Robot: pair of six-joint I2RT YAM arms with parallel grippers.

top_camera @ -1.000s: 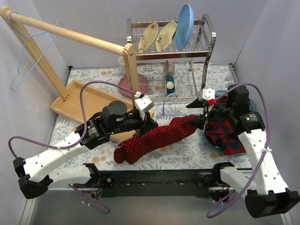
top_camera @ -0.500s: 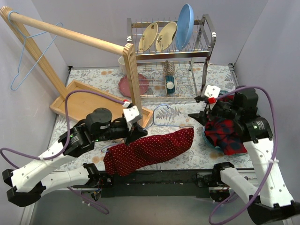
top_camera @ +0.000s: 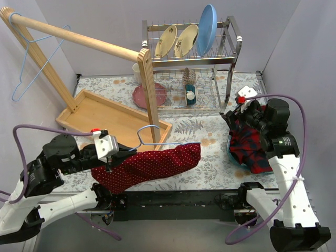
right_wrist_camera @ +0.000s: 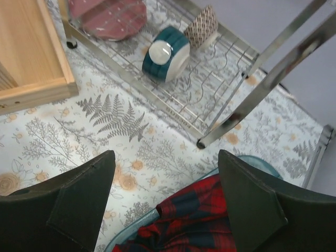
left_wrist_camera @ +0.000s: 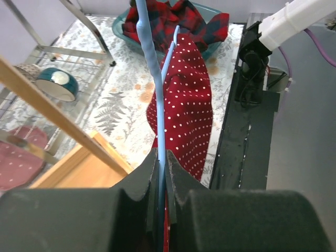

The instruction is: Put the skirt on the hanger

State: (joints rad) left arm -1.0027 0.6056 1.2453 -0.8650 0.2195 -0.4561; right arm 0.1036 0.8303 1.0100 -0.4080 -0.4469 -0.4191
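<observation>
**Top external view.**
- Left hand (top_camera: 108, 164): clamped on a light-blue wire hanger (top_camera: 148, 135), with the hook end raised over the corner of a shallow wooden tray (top_camera: 100, 113).
- Red white-dotted fabric skirt (top_camera: 152, 161): strung along the hanger's lower wire. It runs from the left hand toward the middle, at the near edge of the floral-print tabletop (top_camera: 210, 131).
- Right hand (top_camera: 230, 114): fingers apart and empty, just over a red-and-dark plaid shirt (top_camera: 247, 149) heaped in a teal basin (top_camera: 229, 151).

**Left wrist view.**
- Left hand (left_wrist_camera: 161, 163): both fingers (left_wrist_camera: 139, 184) are pressed onto the hanger (left_wrist_camera: 148, 47).
- Skirt (left_wrist_camera: 189, 110): hangs on the wire beyond the fingertips, its far end near the plaid shirt (left_wrist_camera: 178, 16).

**Right wrist view.**
- Right hand (right_wrist_camera: 165, 157): fingers (right_wrist_camera: 79, 205) spread wide with nothing between them.
- Below it: the plaid shirt (right_wrist_camera: 194, 215), the tabletop (right_wrist_camera: 105, 121), and a chrome wire dish rack (right_wrist_camera: 210, 100) holding a teal bowl (right_wrist_camera: 165, 52).
</observation>
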